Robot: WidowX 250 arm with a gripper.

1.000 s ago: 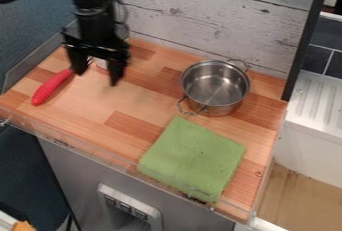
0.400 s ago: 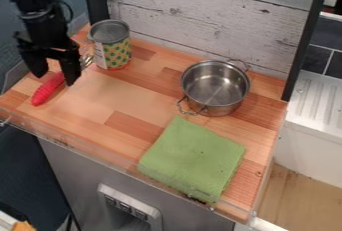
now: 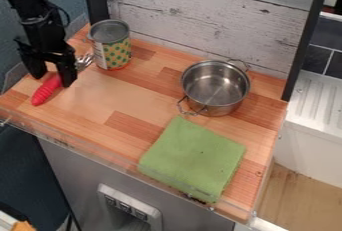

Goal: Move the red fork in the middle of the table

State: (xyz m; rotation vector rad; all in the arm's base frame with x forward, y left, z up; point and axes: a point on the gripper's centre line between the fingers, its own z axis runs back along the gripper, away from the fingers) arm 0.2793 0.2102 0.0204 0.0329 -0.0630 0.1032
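Lying at the left of your bench: red fork [image 3: 44,93], flat on the wood, well apart from the middle. Its handle end is toward the front edge and its metal head is toward the back.

Pincer [image 3: 53,79]: released, nothing clenched. You have its two fingers parted over the fork's handle and neck, one overlapping the fork from this angle. Contact with the fork: cannot tell.

Arm [image 3: 41,22]: black, entering your view at the upper left and hanging down over that end of the bench.

Can [image 3: 115,50]: upright near the back edge, label patterned with green spots. You will find the fork's head just beside it; touching or apart, cannot tell.

Bench [image 3: 120,97]: light and reddish wood strips, with a clear rail [image 3: 87,145] along the front.

Pot [image 3: 217,86]: shiny metal, upright toward the right-hand side of your bench, nothing seen inside. One loop handle faces the front left, the other the back right.

Cloth [image 3: 194,159]: green, folded, lying flat between the pot and the front edge, near the pot.

Back wall [image 3: 214,17]: pale, weathered boards behind your can and pot.

Front panel [image 3: 100,187]: grey, below the bench, with a switch block [image 3: 127,210] set in it.
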